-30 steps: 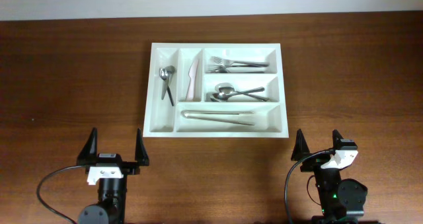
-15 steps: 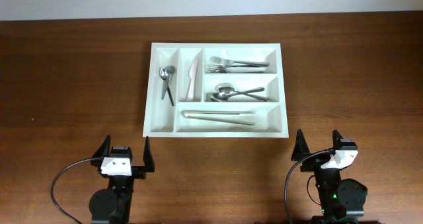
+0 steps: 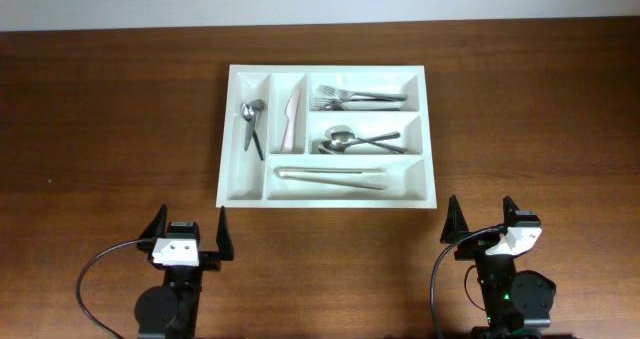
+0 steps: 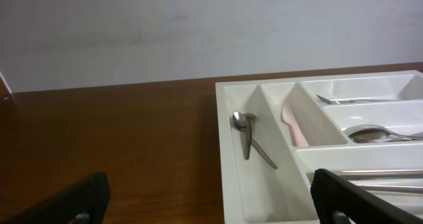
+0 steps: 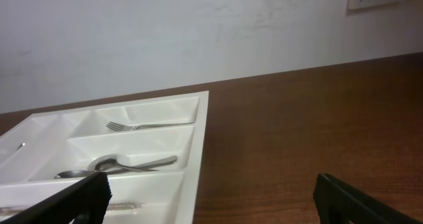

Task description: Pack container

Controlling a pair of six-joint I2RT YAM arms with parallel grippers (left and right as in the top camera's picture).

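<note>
Container (image 3: 327, 197) sits mid-tabletop (image 3: 110, 109) already holding cutlery, left end effector (image 3: 187, 235) has pulled back toward the near edge and now parks released and empty, right end effector (image 3: 482, 220) likewise released near the container's right corner, so packing looks finished.

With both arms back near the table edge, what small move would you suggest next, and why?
Probably none beyond holding still: the tray already holds small spoons, a pale knife, forks, spoons and tongs, one kind per compartment. No loose cutlery shows on the table, and both the left tool and right tool are open and hold nothing.
</note>
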